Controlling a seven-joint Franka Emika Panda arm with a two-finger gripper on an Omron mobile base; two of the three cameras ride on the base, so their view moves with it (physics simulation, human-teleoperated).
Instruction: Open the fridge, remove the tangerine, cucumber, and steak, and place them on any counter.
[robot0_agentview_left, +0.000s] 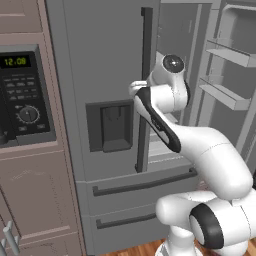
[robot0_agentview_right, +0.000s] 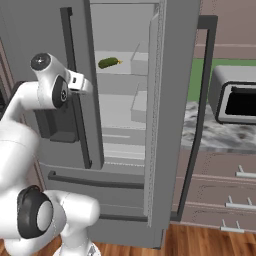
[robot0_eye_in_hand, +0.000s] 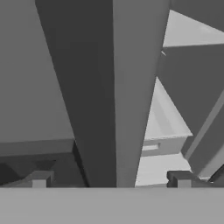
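The grey fridge (robot0_agentview_left: 100, 60) has its left door shut and its right door (robot0_agentview_right: 167, 100) swung open. On an upper shelf inside lies the dark green cucumber (robot0_agentview_right: 109, 62). The tangerine and the steak are hidden. My hand (robot0_agentview_right: 80, 82) is raised at the left door's long dark handle (robot0_agentview_right: 75, 75), near that door's inner edge. In the hand view my gripper (robot0_eye_in_hand: 110, 179) is open, its fingertips (robot0_eye_in_hand: 39, 179) wide apart. The left door's edge (robot0_eye_in_hand: 131, 87) rises between them, untouched. Pale shelves (robot0_eye_in_hand: 162, 127) show to its right.
A marbled counter (robot0_agentview_right: 210, 135) with a toaster oven (robot0_agentview_right: 235, 97) lies right of the open door, above taupe drawers (robot0_agentview_right: 225, 190). The built-in oven's black control panel (robot0_agentview_left: 22, 95) is left of the fridge. Door bins (robot0_agentview_left: 227, 55) line the open door. Two fridge drawers (robot0_agentview_left: 140, 200) sit below.
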